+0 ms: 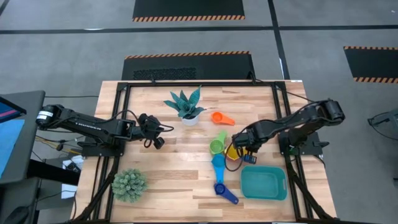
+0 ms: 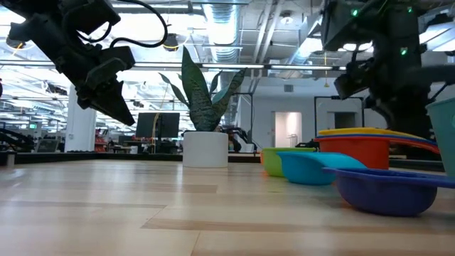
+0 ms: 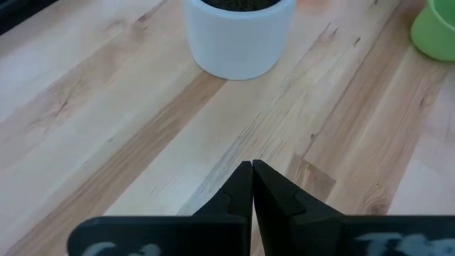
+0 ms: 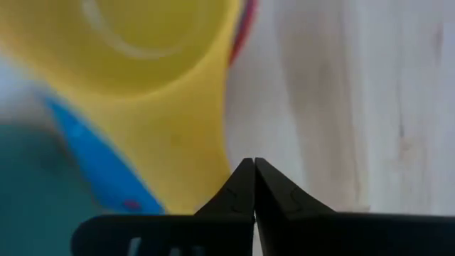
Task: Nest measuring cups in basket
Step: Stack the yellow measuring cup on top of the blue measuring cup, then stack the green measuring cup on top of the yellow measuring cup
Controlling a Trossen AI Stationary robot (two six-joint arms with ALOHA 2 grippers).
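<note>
Right hand [image 1: 237, 139] hangs clenched and empty just over the yellow measuring cup [image 1: 232, 151], which sits in the cluster of measuring cups [image 1: 219, 163] on the table [image 1: 168, 163] beside the teal basket [image 1: 263, 183]. Left hand [image 1: 157, 132], also clenched and empty, waits near the white-potted plant [image 1: 187, 106].

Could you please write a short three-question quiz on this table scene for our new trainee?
1. True or false: the teal basket already holds a measuring cup.
2. Which cup lies nearest the white-potted plant? A) orange cup B) dark blue cup C) green cup
3. Fill in: the left gripper is ____, open or shut.

Key: 1 false, the basket shows nothing inside; 2 A; 3 shut, hovering over bare table near the pot.
</note>
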